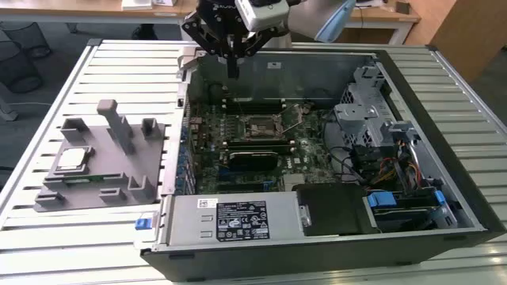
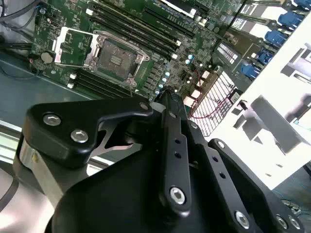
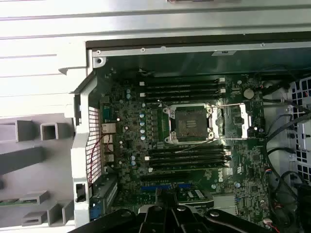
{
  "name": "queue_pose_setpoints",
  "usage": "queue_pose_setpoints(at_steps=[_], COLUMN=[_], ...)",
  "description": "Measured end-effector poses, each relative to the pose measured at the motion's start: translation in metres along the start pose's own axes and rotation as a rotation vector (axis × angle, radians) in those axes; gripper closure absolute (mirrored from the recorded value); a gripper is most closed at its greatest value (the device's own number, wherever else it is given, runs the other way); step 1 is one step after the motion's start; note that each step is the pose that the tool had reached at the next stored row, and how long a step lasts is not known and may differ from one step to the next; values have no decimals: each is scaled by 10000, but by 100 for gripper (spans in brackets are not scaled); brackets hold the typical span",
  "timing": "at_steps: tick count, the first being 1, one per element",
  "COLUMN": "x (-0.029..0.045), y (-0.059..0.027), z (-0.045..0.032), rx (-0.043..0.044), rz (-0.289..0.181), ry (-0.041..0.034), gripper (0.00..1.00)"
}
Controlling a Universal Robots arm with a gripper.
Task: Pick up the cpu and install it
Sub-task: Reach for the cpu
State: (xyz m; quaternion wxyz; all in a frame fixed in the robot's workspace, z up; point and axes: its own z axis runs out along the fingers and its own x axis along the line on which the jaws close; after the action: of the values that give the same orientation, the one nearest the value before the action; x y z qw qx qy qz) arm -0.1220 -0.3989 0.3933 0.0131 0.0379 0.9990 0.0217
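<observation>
The cpu [image 1: 73, 158], a flat silver square, lies in a recess of the grey holder [image 1: 119, 178] on the exterior view's left, outside the computer case. My gripper [image 1: 232, 70] hangs over the far edge of the open case, fingers shut together with nothing between them, well away from the cpu. The motherboard socket [image 1: 262, 126] sits in the middle of the board with its metal frame swung open and no chip in it. In both wrist views the socket [image 2: 114, 59] [image 3: 188, 124] lies beyond my black gripper [image 2: 165, 97] [image 3: 167, 204].
A green memory stick [image 1: 91, 177] rests in the holder beside upright grey posts [image 1: 119, 127]. Inside the case [image 1: 178, 89] are memory slots [image 3: 184, 87], a power supply [image 1: 237, 218], and drive bays with cables [image 1: 388, 160]. All of it stands on a slatted white table [image 1: 71, 237].
</observation>
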Motion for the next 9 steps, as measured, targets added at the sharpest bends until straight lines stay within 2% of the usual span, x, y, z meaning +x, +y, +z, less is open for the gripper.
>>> queue_pose_setpoints(at_steps=[9], x=[23], y=[0], z=[-1], rx=[0], rz=[0], ry=[0], gripper=[89])
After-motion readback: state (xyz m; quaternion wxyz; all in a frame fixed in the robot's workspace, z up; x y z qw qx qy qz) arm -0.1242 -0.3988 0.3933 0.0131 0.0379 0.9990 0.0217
